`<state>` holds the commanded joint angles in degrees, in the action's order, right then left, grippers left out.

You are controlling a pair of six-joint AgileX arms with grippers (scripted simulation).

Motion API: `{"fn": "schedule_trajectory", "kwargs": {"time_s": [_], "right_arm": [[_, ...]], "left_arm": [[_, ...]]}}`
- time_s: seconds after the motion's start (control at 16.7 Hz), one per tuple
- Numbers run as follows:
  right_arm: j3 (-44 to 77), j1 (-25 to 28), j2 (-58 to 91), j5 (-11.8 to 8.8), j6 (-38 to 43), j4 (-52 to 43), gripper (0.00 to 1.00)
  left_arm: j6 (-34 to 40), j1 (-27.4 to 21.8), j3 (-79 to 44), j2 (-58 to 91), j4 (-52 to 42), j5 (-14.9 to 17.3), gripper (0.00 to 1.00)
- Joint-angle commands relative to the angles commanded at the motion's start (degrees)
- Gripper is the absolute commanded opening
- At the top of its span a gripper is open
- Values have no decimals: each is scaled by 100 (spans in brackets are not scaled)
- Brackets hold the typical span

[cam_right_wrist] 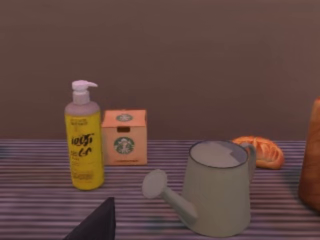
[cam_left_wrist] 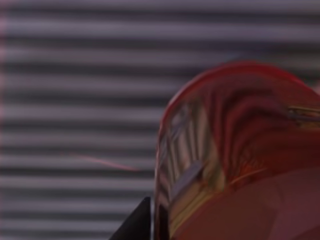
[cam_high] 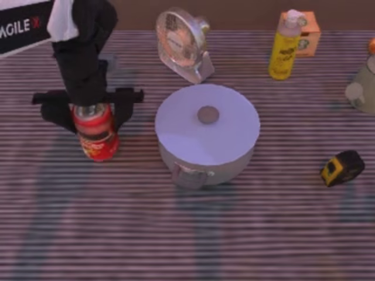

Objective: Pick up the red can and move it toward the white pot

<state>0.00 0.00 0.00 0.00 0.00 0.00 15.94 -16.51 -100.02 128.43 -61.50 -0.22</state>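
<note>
- Filling the left wrist view, the red can (cam_left_wrist: 240,160) shows a glossy curved red wall with streaks of reflection, and a dark fingertip (cam_left_wrist: 137,222) sits at its edge.
- From above, the red can (cam_high: 96,132) stands upright at the desk's 9 o'clock side, a small cylinder with dark and yellow label print and a metallic top.
- Left hand (cam_high: 88,105) comes straight down over the can, its black fingers spread just wide enough to press on either side of the upper body, pinching it.
- White pot (cam_high: 207,133) sits at the desk's centre, at 3 o'clock from the can and near it but apart: broad, round, pale, with a flat matte lid, small grey knob and grey side handle.
- Striped desk (cam_high: 187,234) carries, around 12 o'clock, a round fan (cam_high: 183,44); at 1 o'clock a yellow pump bottle (cam_high: 285,47) beside an orange carton (cam_high: 306,32).
- Watering can (cam_right_wrist: 215,192), smooth and pale green, stands at 3 o'clock; a yellow-black tape measure (cam_high: 342,168) lies at 4 o'clock.
- Right hand: not seen from above; I cannot tell its state.
</note>
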Motion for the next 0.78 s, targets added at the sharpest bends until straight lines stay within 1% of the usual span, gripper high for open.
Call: {"fn": "schedule_trajectory", "kwargs": {"time_s": [0.18,0.78], "right_arm": [[0,0,0,0,0,0,100],[0,0,0,0,0,0,100]], "left_arm": [[0,0,6,4,7,0,0],[0,0,6,4,7,0,75]]}}
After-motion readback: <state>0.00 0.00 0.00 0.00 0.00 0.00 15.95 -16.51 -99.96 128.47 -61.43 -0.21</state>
